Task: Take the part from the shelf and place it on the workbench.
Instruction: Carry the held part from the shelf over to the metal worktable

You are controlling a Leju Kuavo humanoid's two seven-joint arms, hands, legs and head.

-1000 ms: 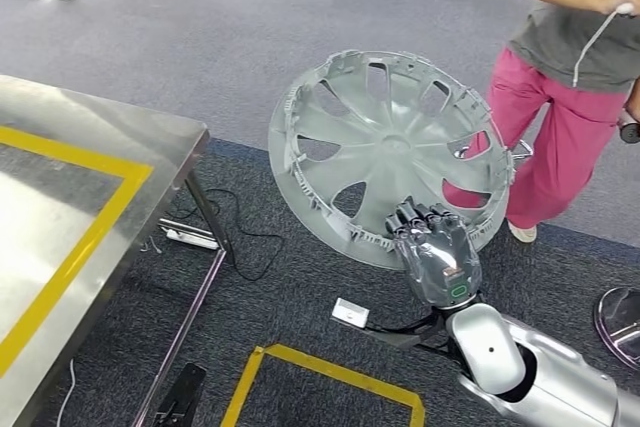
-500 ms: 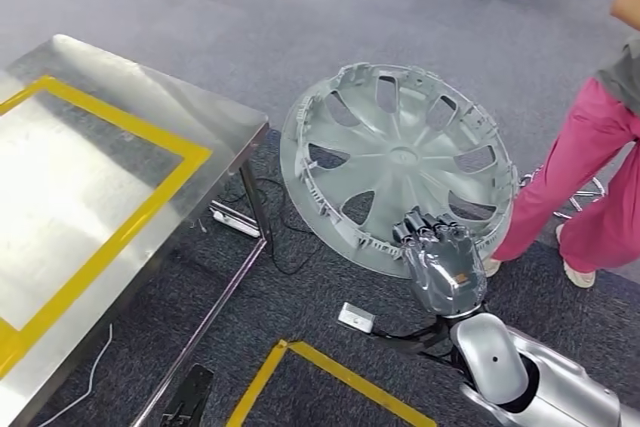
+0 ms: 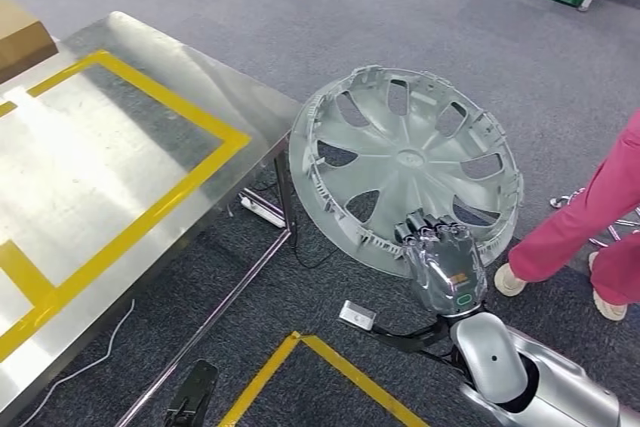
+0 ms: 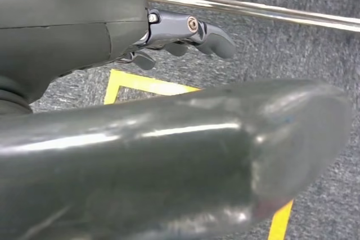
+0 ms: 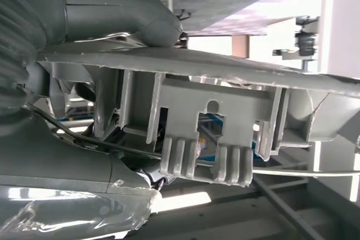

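Evidently the right hand clamps the hubcap's near rim, holding it out flat for the steel counter alongside; left hand hangs loosely open.

Right hand covers part of the wheel cover rim at its near edge; its fingers curl over the rim, so the contact underneath is hidden. Workbench is cut off by the head view's left and bottom edges, and the person by its right edge, legs and shoes showing. Left hand is largely blocked by the blurred thumb, but it holds nothing.
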